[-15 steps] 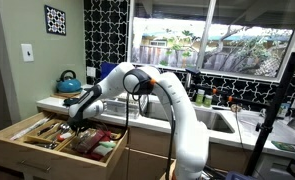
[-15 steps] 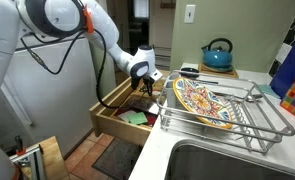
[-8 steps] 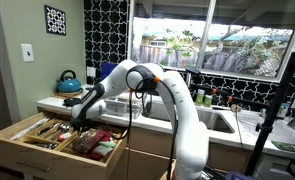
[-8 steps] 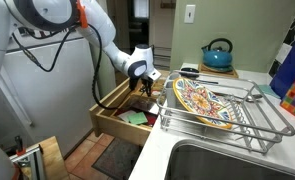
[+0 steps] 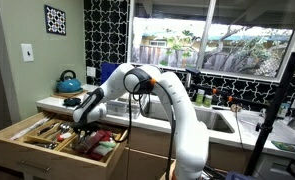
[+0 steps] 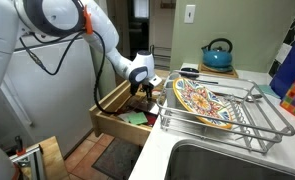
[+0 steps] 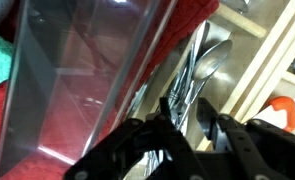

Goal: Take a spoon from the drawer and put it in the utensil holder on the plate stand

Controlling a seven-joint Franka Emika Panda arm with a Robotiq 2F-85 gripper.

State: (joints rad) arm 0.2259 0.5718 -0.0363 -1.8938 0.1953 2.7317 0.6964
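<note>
The drawer [image 5: 22, 158] [image 6: 109, 118] stands pulled out below the counter, with cutlery in its wooden compartments. My gripper [image 5: 80, 126] [image 6: 145, 93] [image 7: 184, 106] reaches down into it. In the wrist view the two dark fingers [image 7: 203, 110] stand apart just above a pile of spoons [image 7: 205, 58] and other cutlery, with nothing clamped between them. The plate stand [image 6: 259, 122] sits on the counter beside the sink and holds a patterned plate [image 6: 200, 100]. I cannot make out the utensil holder.
A clear plastic tray [image 7: 82, 75] lies over red items [image 7: 177, 35] beside the cutlery compartment. A blue kettle [image 5: 69, 80] [image 6: 218, 55] stands on the counter behind. The steel sink [image 6: 227, 162] lies in front of the rack. A wooden divider [image 7: 249, 75] borders the cutlery.
The fingers have parted from a shut state. The arm has stayed over the same drawer compartment, shifting only slightly.
</note>
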